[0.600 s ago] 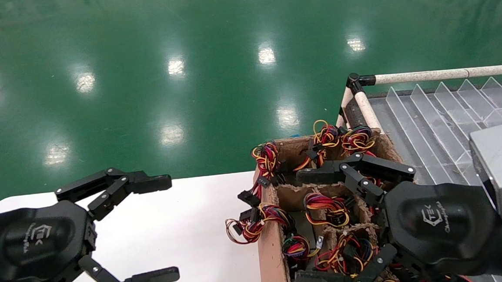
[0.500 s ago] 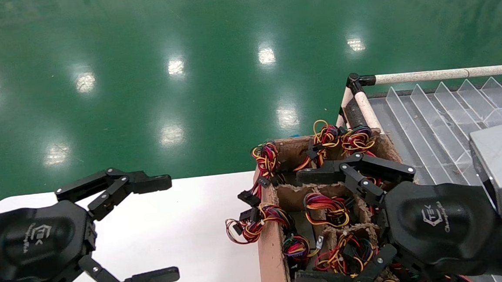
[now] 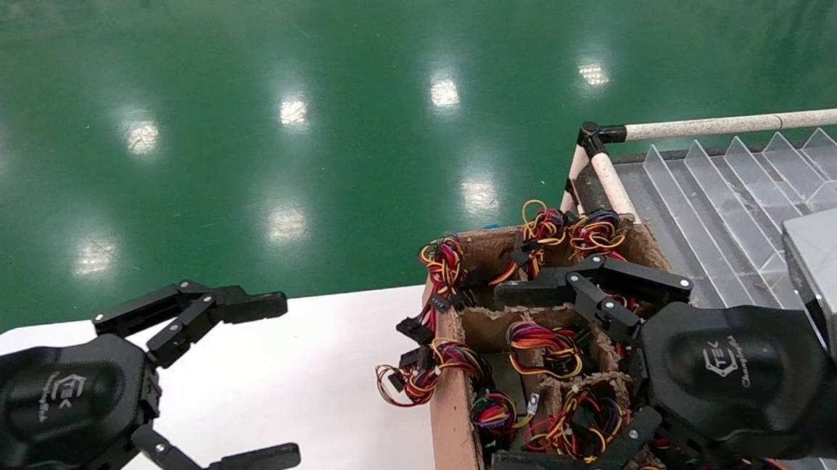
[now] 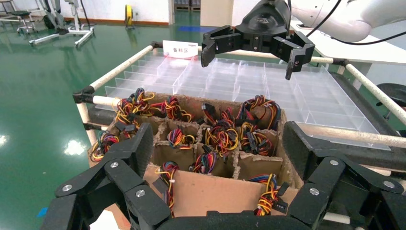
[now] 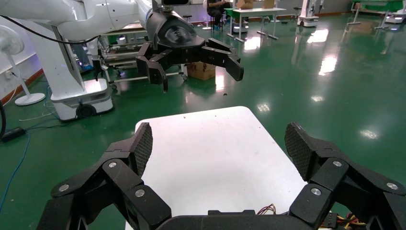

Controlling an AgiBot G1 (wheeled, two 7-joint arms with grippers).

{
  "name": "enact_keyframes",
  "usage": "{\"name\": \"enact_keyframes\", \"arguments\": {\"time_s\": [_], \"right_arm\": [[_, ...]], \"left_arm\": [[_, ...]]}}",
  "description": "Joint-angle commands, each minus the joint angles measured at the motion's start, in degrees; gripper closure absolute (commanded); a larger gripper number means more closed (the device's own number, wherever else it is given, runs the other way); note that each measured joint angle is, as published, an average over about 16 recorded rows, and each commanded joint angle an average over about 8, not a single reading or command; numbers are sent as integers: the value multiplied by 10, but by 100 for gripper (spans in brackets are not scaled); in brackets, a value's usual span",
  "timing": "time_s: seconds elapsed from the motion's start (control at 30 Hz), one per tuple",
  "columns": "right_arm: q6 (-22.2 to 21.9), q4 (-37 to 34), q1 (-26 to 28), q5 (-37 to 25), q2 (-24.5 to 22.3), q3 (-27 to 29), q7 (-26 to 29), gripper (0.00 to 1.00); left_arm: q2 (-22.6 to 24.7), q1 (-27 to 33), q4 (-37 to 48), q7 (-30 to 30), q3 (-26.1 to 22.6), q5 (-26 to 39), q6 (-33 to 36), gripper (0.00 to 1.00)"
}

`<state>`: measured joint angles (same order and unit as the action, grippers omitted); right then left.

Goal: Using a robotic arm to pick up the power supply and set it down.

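The right gripper (image 3: 536, 380), fingers spread wide and holding nothing, hangs over a cardboard box (image 3: 450, 415) of divided cells filled with coloured wire bundles (image 3: 542, 347). No metal power supply body can be made out among them. The left gripper (image 3: 271, 378), also spread, hovers above the bare white surface (image 3: 311, 387).

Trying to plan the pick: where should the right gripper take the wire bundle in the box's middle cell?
Best grip the wire bundle at its loops, from straight above, with the open right gripper: the cardboard box's cell walls block side approaches. No metal body shows beneath. The left gripper hangs open over the table.
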<state>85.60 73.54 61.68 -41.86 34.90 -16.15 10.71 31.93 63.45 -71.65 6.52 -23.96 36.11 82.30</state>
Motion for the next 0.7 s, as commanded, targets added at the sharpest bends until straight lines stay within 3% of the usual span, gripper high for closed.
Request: {"name": "enact_keyframes", "arguments": {"time_s": [0.03,0.7], "right_arm": [[0,0,0,0,0,0,0,0],[-11,-13,2,-11,-6,2,-4,0]], "left_arm": [[0,0,0,0,0,0,0,100],[0,0,0,0,0,0,0,100]]}}
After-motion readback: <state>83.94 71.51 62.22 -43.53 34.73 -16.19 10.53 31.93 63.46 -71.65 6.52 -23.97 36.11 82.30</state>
